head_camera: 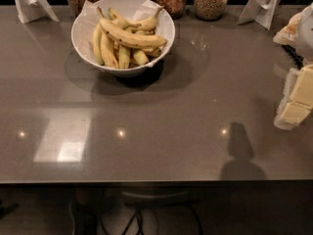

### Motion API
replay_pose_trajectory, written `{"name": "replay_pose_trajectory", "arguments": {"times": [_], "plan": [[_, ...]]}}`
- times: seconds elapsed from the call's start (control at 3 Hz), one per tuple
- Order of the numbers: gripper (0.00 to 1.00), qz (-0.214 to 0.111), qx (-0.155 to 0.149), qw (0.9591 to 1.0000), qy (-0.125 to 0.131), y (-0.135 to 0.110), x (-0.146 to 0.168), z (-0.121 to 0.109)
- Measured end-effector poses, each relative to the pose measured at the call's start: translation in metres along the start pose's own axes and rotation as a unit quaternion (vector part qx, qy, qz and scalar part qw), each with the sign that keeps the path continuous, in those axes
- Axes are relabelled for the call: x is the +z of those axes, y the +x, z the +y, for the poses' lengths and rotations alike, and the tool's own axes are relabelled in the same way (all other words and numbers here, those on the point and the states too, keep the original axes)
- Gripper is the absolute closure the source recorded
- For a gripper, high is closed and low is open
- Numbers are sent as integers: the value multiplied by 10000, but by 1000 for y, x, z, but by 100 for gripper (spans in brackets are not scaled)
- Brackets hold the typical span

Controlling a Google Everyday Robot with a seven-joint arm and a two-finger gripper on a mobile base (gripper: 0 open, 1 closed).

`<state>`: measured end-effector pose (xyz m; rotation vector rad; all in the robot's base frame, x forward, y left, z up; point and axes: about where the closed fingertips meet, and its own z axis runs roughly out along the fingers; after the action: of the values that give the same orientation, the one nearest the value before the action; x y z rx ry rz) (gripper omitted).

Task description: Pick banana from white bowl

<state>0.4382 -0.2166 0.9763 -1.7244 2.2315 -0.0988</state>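
Bananas fill the white bowl (pixel 77 44), which sits at the back left of the grey table (pixel 161 131), close to the far edge. The banana (pixel 132 37), longest and thickest of the lot, lies across the top of the pile, its tips pointing towards the bowl's left and right rims. A paper liner (pixel 90 9) shows at the bowl's back-left rim. Glass jars (pixel 211 1) stand in a row just behind the bowl, along the far edge. The gripper (pixel 294 110) hangs at the right edge of the view, over the table's right side, well apart from the bowl; whether it is spread or closed cannot be told. Between gripper and bowl lies bare tabletop, reaching to the near edge.
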Motion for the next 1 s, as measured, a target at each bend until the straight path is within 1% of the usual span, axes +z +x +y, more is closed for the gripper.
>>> {"name": "replay_pose_trajectory", "arguments": {"times": [0.33,0.67,1.0], "plan": [[0,-3,0,10000,1,0,0,0],[0,-400,-54,9991,129,-16,-5,-6],[0,-938,-145,9950,305,-44,-9,-16]]}}
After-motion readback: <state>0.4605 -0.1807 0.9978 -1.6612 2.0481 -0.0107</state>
